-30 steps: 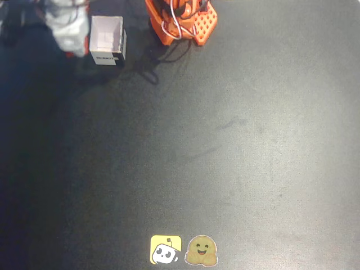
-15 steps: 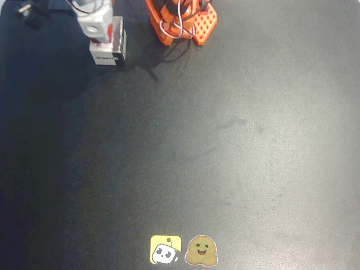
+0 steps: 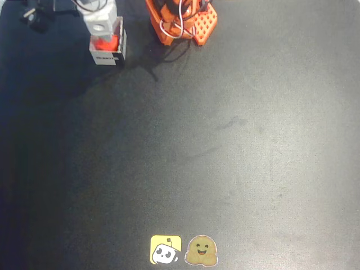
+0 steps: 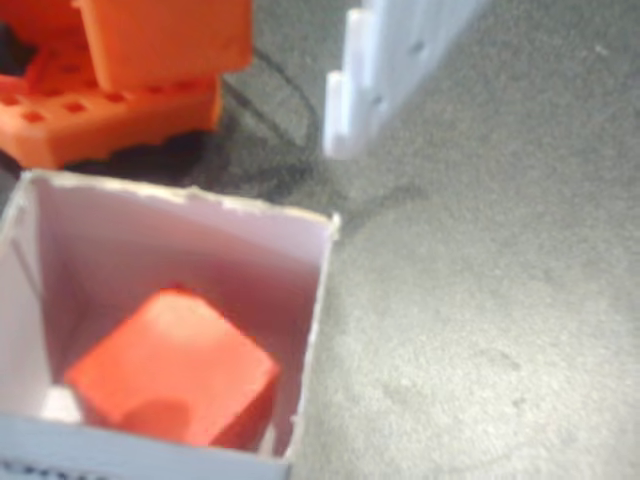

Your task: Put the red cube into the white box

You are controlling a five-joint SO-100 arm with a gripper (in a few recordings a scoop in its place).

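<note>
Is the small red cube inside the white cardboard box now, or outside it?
Inside. In the wrist view the small red cube rests on the floor of the white cardboard box, walls around it.

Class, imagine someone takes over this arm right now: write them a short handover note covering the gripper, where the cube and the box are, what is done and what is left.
Gripper: above the white box at the top left of the overhead view; it is partly open. One white finger shows in the wrist view, apart from the cube.
Red cube: inside the white box, lying slightly tilted near one corner, with nothing gripping it in the wrist view.
White box: upright on the black table, beside the arm's orange base.
Done: the cube is in the box.
Left: probably only lifting the arm clear.
</note>
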